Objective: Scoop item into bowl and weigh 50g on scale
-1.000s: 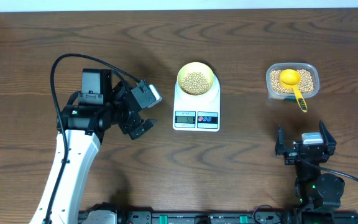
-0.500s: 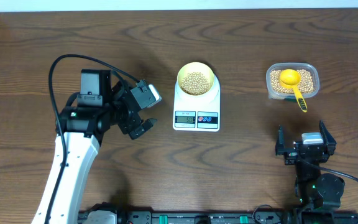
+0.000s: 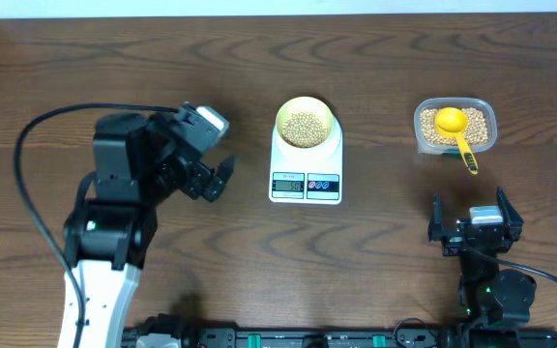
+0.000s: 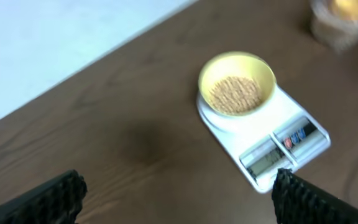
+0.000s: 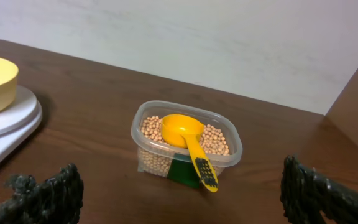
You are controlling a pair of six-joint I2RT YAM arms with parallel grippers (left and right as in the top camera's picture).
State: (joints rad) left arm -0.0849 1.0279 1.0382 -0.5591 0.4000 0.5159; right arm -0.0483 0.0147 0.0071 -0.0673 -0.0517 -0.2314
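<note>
The pale yellow bowl (image 3: 305, 123) (image 4: 237, 84) holds tan beans (image 3: 305, 126) (image 4: 235, 93) and stands on the white scale (image 3: 306, 184) (image 4: 272, 152), whose display is lit. More beans (image 3: 482, 124) (image 5: 216, 138) fill a clear tub (image 3: 456, 127) (image 5: 185, 146), where a bright yellow scoop (image 3: 455, 129) (image 5: 188, 140) rests with its handle over the rim. My left gripper (image 3: 215, 181) (image 4: 179, 196) hovers open and empty left of the scale. Well short of the tub, near the table's front edge, my right gripper (image 3: 473, 217) (image 5: 182, 193) stands open and empty.
The dark wooden table (image 3: 375, 58) meets a white wall at the back. The left arm's black cable (image 3: 42, 130) loops over the table's left part. The arm bases sit along the front edge.
My left arm has swung back to the left, and its gripper has pulled slightly away from the scale. The right arm, bowl, scale and tub have not moved.
</note>
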